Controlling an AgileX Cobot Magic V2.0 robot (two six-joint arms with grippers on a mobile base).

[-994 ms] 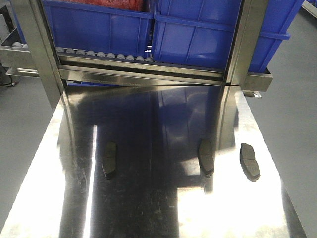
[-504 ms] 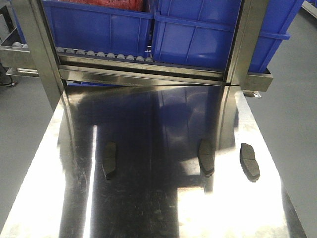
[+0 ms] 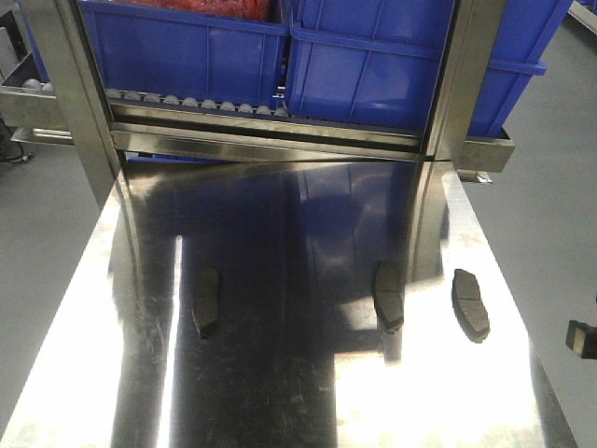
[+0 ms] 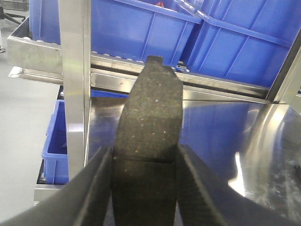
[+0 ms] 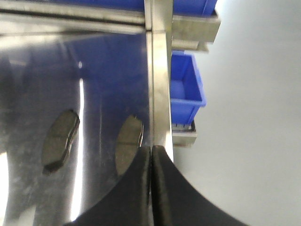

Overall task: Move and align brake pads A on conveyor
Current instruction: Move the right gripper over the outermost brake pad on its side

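Observation:
Three brake pads A lie on the shiny steel table: one at the left, one in the middle and one at the right. My left gripper is shut on a fourth brake pad, its grey-brown face and groove towards the camera, held above the table's left side. My right gripper is shut with nothing in it, over the table's right edge beside two of the pads. A dark piece of it shows at the right border. The conveyor is out of view.
Behind the table stands a roller rack carrying blue bins, framed by steel posts. A smaller blue bin sits low beside the table's right side. Grey floor lies on both sides.
A dark piece of the right gripper has come into view at the right edge of the front view. The three pads on the table have not moved.

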